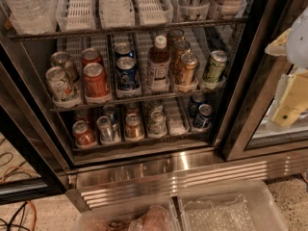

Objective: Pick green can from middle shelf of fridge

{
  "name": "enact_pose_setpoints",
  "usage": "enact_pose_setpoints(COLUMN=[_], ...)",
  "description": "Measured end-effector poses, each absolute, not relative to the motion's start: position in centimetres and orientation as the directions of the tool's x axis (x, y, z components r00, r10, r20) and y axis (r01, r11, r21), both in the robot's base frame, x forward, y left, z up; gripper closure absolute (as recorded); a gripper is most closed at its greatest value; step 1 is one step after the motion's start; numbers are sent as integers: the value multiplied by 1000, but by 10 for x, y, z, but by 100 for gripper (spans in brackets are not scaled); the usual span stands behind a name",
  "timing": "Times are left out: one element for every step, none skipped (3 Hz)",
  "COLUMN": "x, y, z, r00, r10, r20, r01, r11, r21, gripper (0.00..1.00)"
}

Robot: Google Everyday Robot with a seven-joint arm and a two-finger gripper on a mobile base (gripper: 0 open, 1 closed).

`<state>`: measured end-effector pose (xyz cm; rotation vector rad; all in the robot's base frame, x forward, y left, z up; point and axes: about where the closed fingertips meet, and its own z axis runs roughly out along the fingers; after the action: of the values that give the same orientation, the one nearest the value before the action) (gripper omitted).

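The green can (pixel 214 66), olive-green with a silver top, stands upright at the right end of the middle shelf (pixel 134 98) of the fridge (pixel 240 105), whose door is open. To its left in the same row are brown-gold cans (pixel 186 69), a white-capped bottle (pixel 158 64), a blue can (pixel 127 72), red cans (pixel 96 80) and a whitish patterned can (pixel 60 83). My gripper (pixel 291 100), white and pale yellow, is at the right edge of the view, outside the fridge. It is right of the green can, slightly lower, and well apart from it.
The shelf above holds clear water bottles (pixel 26 4) and white lane trays. The shelf below holds several cans (pixel 134 125). A dark door frame (pixel 262 81) stands between the gripper and the cans. A stainless base panel (pixel 168 173) and clear plastic bins (pixel 231 207) lie below.
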<state>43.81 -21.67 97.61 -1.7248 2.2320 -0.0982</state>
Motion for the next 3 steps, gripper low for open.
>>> enact_pose_setpoints(x=[438,437,431], y=[-216,-210,-196], z=[976,949,902], r00=[-221,-248,-310], r10=[-953,-934,-890], r20=[-208,-259,-334], r01=[-931,-927,-916], r11=[270,306,374], r21=[-247,-218,-144], gripper=[0,0,0])
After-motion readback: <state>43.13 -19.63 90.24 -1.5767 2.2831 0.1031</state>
